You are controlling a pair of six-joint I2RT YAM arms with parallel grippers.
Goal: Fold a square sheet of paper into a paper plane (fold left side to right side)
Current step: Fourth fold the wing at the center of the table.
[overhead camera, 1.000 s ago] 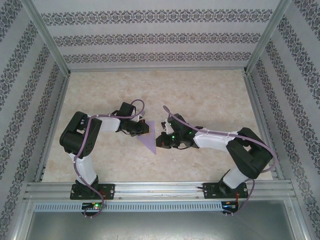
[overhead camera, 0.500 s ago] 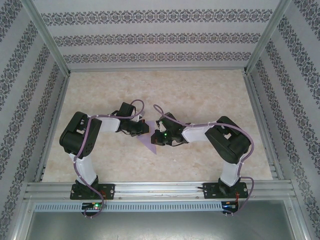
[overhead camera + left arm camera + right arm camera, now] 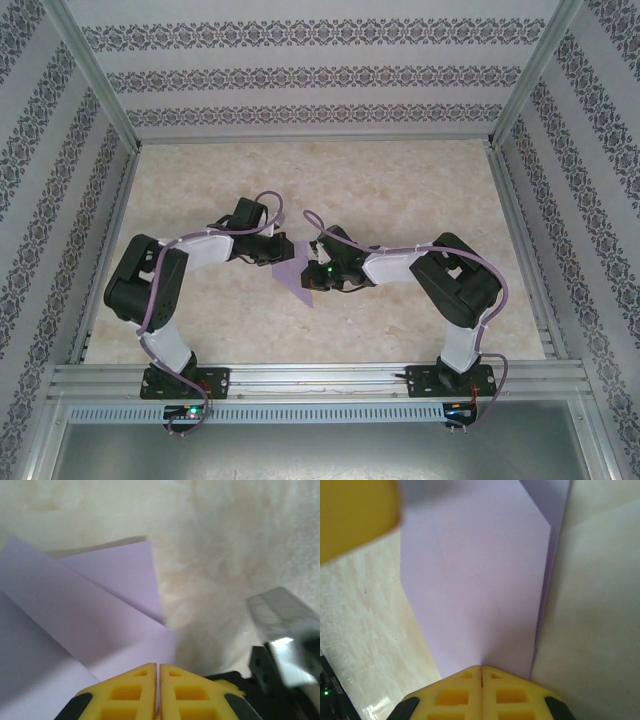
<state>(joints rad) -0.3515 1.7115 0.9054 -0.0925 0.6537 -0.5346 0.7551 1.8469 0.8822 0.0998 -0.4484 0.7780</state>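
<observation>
The square sheet of paper [image 3: 293,274] lies on the table as a lilac creased shape, its point toward the near edge. In the left wrist view the sheet [image 3: 100,610] shows a folded flap with a diagonal crease. My left gripper [image 3: 281,251] is at its upper left edge, and its yellow jaws [image 3: 158,666] stand together over the paper with only a hairline gap. My right gripper [image 3: 316,277] rests on the sheet's right side. Its jaws [image 3: 481,667] are shut, tips down on the flat lilac surface [image 3: 480,590] beside a long folded edge.
The beige marbled table [image 3: 400,190] is walled by patterned panels and aluminium rails [image 3: 310,375]. A blurred yellow finger [image 3: 355,520] of the left gripper sits at the top left of the right wrist view. Grey parts of the right arm [image 3: 285,625] show beside the left gripper.
The right gripper slid left onto the paper a second ago and has stayed there since. The left arm has risen a little, its gripper shifting slightly at the paper's upper edge.
</observation>
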